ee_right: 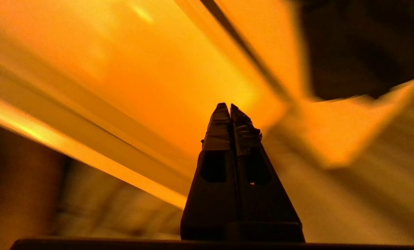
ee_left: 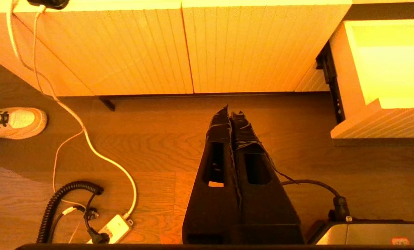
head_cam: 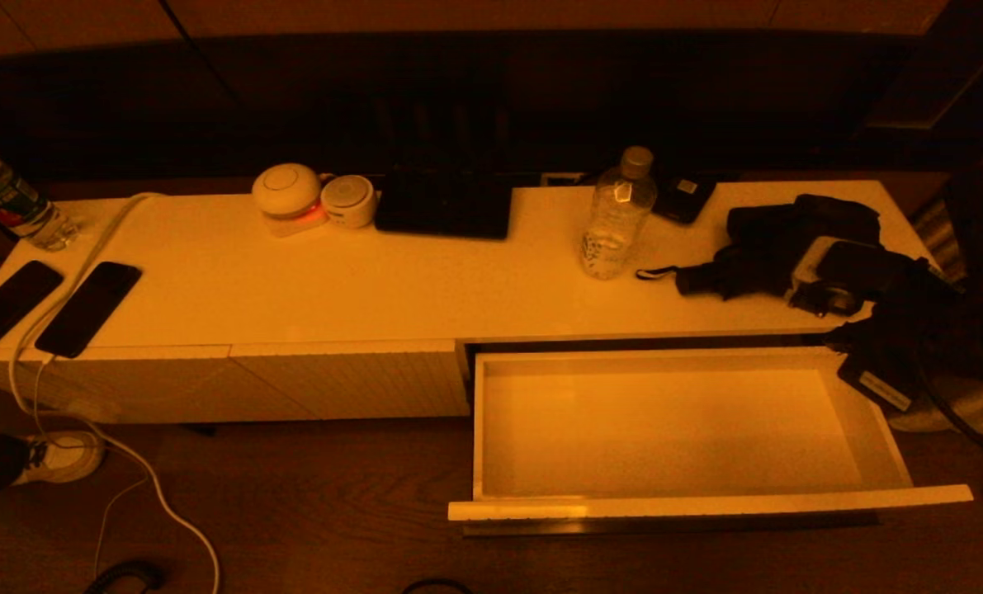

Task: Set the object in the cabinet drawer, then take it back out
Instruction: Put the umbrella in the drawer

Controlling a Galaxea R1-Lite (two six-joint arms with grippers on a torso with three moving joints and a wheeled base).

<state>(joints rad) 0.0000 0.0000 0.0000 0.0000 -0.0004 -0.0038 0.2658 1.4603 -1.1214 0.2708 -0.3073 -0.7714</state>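
The cabinet drawer (head_cam: pixel 706 502) stands pulled out at the right, its pale inside bare; its ribbed front (ee_left: pixel 384 121) also shows in the left wrist view. A clear plastic bottle (head_cam: pixel 619 214) with a pale cap stands upright on the cabinet top behind the drawer. My right gripper (head_cam: pixel 689 282) lies low over the cabinet top just right of the bottle, fingers shut on nothing (ee_right: pixel 230 106), tips pointing toward the bottle. My left gripper (ee_left: pixel 232 111) hangs shut and empty over the wood floor in front of the slotless ribbed panels; it is out of the head view.
Two dark phones (head_cam: pixel 87 307) and a second bottle (head_cam: pixel 12 206) sit at the cabinet's left end. Round white devices (head_cam: pixel 289 194) and a black flat box (head_cam: pixel 446 206) stand at the back. White cables (ee_left: pixel 88 142) and a shoe (ee_left: pixel 15 121) lie on the floor.
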